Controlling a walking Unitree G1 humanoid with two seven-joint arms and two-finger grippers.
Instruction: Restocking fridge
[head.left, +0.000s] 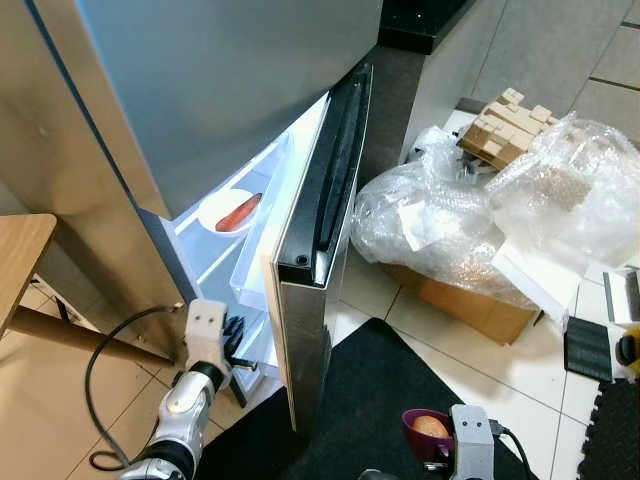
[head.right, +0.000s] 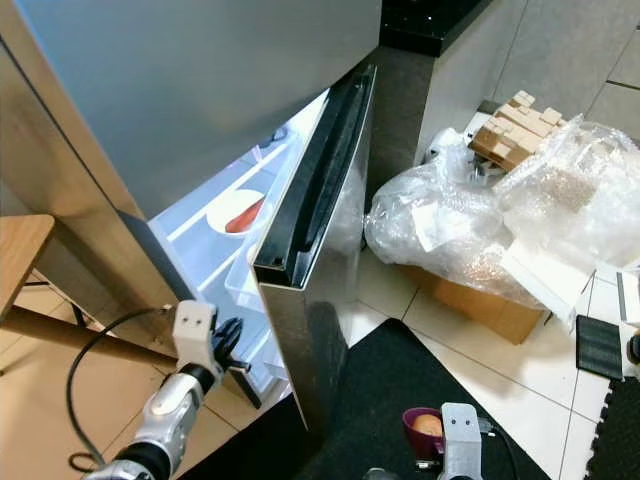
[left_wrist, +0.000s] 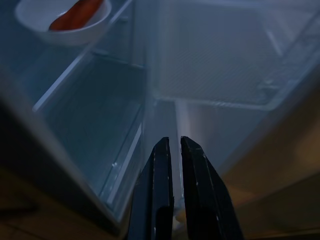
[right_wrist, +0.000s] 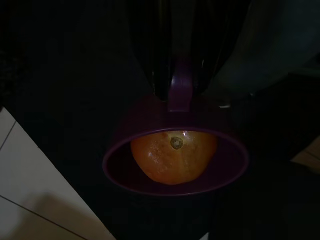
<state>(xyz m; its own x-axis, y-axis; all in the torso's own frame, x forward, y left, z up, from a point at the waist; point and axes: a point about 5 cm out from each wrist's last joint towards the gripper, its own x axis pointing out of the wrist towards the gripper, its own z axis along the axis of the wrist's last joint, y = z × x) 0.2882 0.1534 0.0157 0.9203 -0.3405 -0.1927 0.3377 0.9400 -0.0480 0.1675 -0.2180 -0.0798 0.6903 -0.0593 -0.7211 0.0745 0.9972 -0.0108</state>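
Right wrist view shows my right tool (right_wrist: 177, 82) clamped on the handle of a purple cup (right_wrist: 175, 162) with a tomato (right_wrist: 174, 156) inside. I hold it low, above the black mat (head.left: 370, 400), near the open fridge door (head.left: 315, 240). My left tool (left_wrist: 172, 165) has its fingers almost together, holding nothing, reaching into the fridge's bottom part. A white bowl (head.left: 228, 212) sits on a shelf inside.
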